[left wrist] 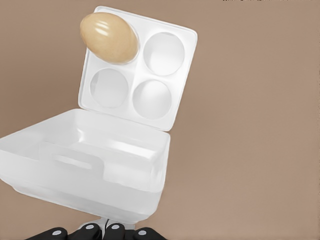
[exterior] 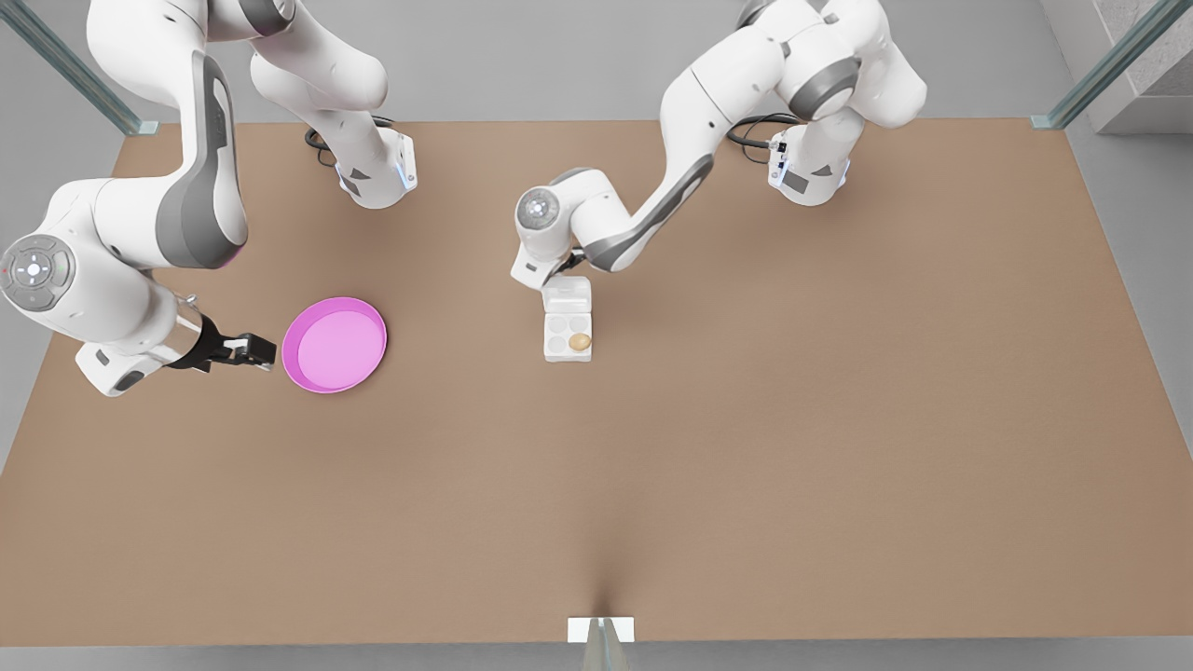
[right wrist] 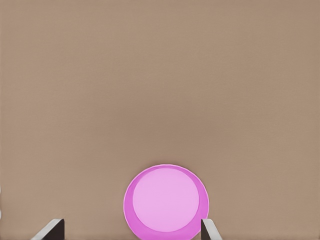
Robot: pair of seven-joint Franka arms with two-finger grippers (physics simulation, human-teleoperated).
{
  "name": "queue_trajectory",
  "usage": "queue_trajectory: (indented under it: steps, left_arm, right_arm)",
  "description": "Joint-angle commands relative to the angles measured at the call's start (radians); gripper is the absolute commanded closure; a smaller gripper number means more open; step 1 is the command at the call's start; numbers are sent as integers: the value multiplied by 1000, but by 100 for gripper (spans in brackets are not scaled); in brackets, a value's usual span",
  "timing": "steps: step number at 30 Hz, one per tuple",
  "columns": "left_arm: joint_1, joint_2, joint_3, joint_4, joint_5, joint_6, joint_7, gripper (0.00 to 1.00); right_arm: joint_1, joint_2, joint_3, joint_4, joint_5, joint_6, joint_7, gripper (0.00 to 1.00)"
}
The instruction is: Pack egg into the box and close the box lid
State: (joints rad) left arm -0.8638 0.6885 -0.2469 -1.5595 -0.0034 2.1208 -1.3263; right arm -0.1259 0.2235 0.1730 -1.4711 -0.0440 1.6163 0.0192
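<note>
The tan egg (exterior: 580,342) (left wrist: 109,37) lies in one corner well of the white box (exterior: 550,354) (left wrist: 186,75); the other wells are bare. The box lid (exterior: 567,296) (left wrist: 100,160) stands partly raised on its hinge, tilted over the tray's far side. My left gripper (left wrist: 102,231) is at the lid's free edge, fingers shut on the lid's rim; its hand (exterior: 539,268) hangs just behind the carton. My right gripper (exterior: 259,351) is open beside the pink plate, and its fingertips (right wrist: 52,230) stand wide apart with nothing between them.
A round pink plate (exterior: 289,359) (right wrist: 128,200) with nothing on it lies at the front view's left, just off the right gripper's tips. The brown table (exterior: 746,466) stretches bare toward the front view's right and near edge. Both arm bases stand at the back.
</note>
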Motion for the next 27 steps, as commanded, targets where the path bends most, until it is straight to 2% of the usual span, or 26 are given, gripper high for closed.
queue_trajectory:
  steps: [1,7,13,22,23,25,27]
  left_arm:
    - [2,6,0,12,0,18,-2,79]
    - [11,45,3,91,0,19,-1,79]
    - [6,138,11,226,5,13,16,79]
    - [3,178,12,288,22,2,101,79]
    - [11,140,11,282,20,-149,131,79]
    - [6,49,6,269,11,-628,144,79]
    - [14,-59,1,236,8,-976,159,79]
  right_arm:
    - [0,-1,0,0,1,1,-25,0]
    - [-1,34,-1,18,0,24,-27,0]
    - [8,36,0,18,4,47,-27,0]
    - [-4,45,-7,18,6,47,-74,0]
    - [-4,45,-7,17,6,47,-74,0]
    - [-49,51,-7,12,6,34,-87,0]
    - [-54,56,-7,15,7,37,-117,0]
